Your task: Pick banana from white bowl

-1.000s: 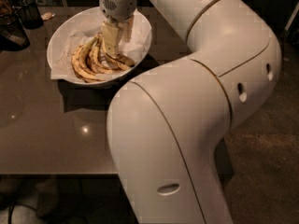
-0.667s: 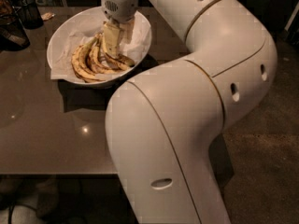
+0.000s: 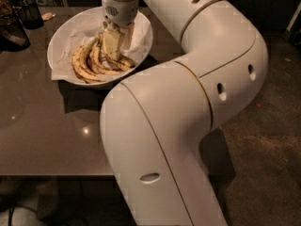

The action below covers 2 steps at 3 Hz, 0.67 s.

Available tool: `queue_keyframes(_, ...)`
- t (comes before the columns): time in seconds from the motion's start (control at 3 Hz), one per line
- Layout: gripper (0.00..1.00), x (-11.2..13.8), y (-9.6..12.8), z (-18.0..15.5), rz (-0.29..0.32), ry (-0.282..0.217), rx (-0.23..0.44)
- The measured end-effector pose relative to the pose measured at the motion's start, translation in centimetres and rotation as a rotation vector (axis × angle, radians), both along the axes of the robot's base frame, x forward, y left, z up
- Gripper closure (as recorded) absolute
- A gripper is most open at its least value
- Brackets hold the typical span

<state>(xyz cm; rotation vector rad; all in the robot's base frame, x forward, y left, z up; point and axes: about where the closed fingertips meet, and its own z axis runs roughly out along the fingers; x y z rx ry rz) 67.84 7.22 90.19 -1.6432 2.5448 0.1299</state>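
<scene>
Over on the surface (image 3: 42, 126), down inside the white bowl (image 3: 63, 34), the gripper (image 3: 113, 46) sits right on the banana (image 3: 88, 62); open or clamped, cannot tell.

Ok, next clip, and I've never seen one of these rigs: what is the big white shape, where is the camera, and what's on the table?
The big white shape is a robot arm, bent like an elbow and filling most of the picture. There is only one camera view. It looks down past the arm onto a brown table, and where the camera is mounted cannot be told. At the arm's far tip is the end effector, the part that grasps. It is down inside a white bowl toward the far side of the table, right on the banana, a yellow cluster with dark streaks that lies on crumpled paper. Whether it has gripped the banana cannot be made out. A dark mesh cup stands at the far left.
</scene>
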Motion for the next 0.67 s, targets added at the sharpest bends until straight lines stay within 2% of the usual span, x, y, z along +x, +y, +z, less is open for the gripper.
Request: queue_keyframes(0.67, 0.51, 0.0, 0.0, 0.0, 0.0, 0.0, 0.0)
